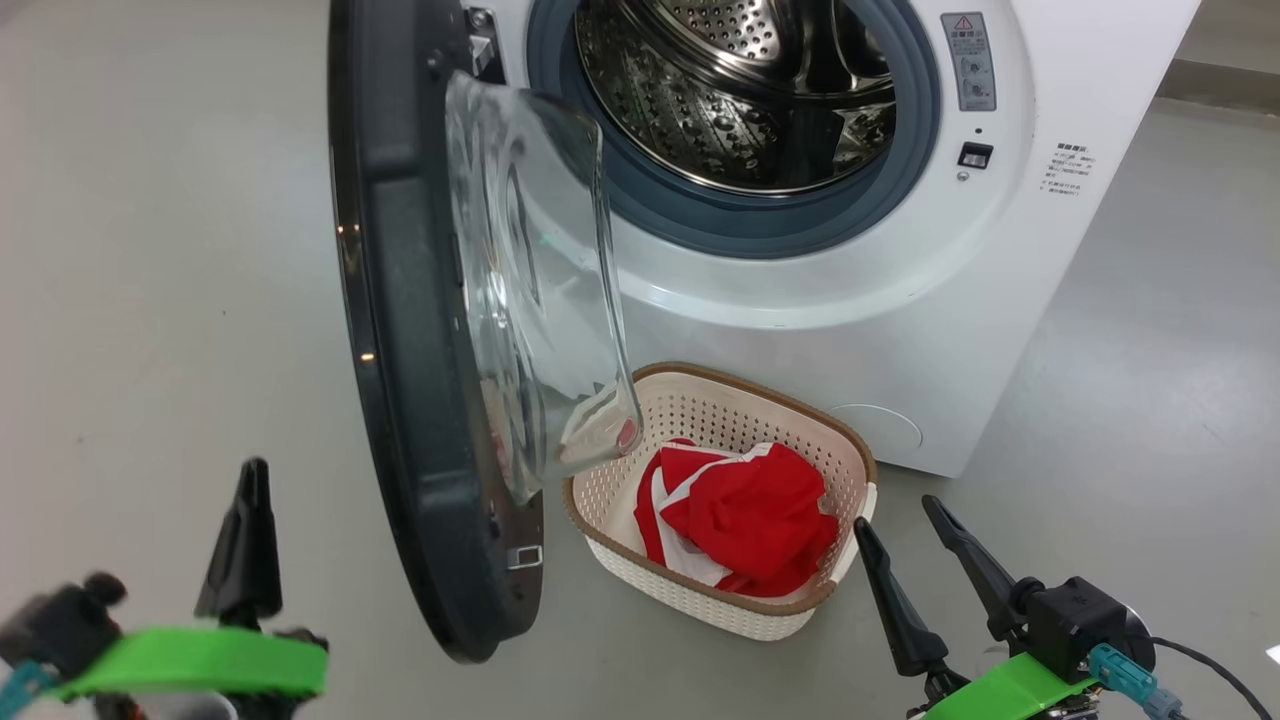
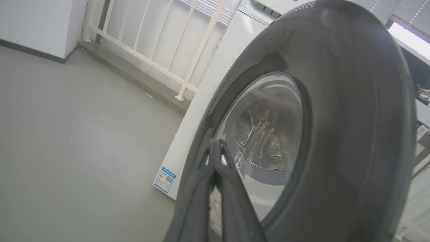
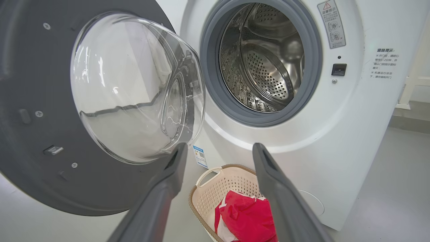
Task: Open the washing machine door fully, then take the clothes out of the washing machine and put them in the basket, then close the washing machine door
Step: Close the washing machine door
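The washing machine [image 1: 900, 300] stands with its steel drum [image 1: 740, 90] showing no clothes inside. The washing machine door [image 1: 400, 350] hangs open, edge-on to me, its glass bowl [image 1: 530, 280] bulging to the right. On the floor in front sits the basket [image 1: 700, 400] with the red and white clothes [image 1: 750, 520] in it. My left gripper [image 1: 252, 475] is shut and holds nothing, left of the door. In the left wrist view its fingertips [image 2: 216, 148] point at the door's outer face [image 2: 352, 134]. My right gripper [image 1: 895, 515] stands open beside the basket, above the clothes [image 3: 248, 215] in its wrist view.
Grey floor lies open to the left and right of the machine. A white railing [image 2: 161, 43] and a wall [image 2: 33, 23] stand behind the machine's side, which carries a blue label [image 2: 164, 179]. A cable [image 1: 1200, 670] trails from my right wrist.
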Motion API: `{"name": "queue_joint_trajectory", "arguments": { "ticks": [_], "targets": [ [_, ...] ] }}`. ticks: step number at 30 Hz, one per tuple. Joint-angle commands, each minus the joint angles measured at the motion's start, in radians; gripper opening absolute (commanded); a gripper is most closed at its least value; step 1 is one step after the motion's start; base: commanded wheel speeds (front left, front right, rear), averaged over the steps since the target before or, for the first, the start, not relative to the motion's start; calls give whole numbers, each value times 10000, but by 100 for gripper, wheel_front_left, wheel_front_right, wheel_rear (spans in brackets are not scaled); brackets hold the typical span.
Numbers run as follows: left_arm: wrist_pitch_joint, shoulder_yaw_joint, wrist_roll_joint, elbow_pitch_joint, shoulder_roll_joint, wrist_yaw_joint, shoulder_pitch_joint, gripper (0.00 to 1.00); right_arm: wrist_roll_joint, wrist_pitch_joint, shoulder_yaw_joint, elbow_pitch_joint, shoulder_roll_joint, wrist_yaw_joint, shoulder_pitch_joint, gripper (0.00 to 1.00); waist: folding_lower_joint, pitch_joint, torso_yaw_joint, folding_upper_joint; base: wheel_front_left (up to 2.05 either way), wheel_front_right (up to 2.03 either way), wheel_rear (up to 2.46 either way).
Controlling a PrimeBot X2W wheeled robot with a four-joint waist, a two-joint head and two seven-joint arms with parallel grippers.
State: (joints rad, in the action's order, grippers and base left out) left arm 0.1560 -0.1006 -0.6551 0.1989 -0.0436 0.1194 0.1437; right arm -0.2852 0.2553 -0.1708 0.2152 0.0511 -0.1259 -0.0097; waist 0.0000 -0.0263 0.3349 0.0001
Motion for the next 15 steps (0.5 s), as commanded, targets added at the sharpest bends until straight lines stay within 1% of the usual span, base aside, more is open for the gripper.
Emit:
{"name": "queue_joint_trajectory", "arguments": {
  "ticks": [1, 4, 6, 8, 10, 12, 15],
  "targets": [
    [-337, -377, -742, -322, -85, 91, 576, 0, -90, 65, -189, -251, -9, -48, -438, 100, 0, 7, 0, -1, 0, 0, 0],
    [-1650, -546, -2976, -541, -75, 99, 935, 0, -90, 65, -228, -238, -9, -48, -417, 100, 0, 27, -15, -1, 0, 0, 0],
    [-2481, -714, -4187, -725, -72, -67, 1134, 0, -92, 65, -255, -219, -9, -48, -412, 100, 0, 37, -41, -1, 0, 0, 0],
    [-3199, -900, -5307, -925, -70, -369, 1345, 0, -95, 65, -261, -210, -9, -48, -416, 100, 0, 31, -73, -1, 0, 0, 0],
    [-3883, -1026, -6628, -1100, -69, -819, 1561, 0, -105, 65, -292, -202, -9, -48, -404, 100, 0, 42, -117, -1, 0, 0, 0],
    [-4439, -1106, -7541, -1376, -69, -1268, 1713, 0, -122, 65, -340, -180, -9, -48, -401, 100, 0, 47, -165, -1, 0, 0, 0],
    [-5007, -1184, -8437, -1794, -68, -1875, 1862, 0, -164, 65, -390, -147, -9, -48, -412, 100, 0, 59, -231, -1, 0, 0, 0]
  ]
}}
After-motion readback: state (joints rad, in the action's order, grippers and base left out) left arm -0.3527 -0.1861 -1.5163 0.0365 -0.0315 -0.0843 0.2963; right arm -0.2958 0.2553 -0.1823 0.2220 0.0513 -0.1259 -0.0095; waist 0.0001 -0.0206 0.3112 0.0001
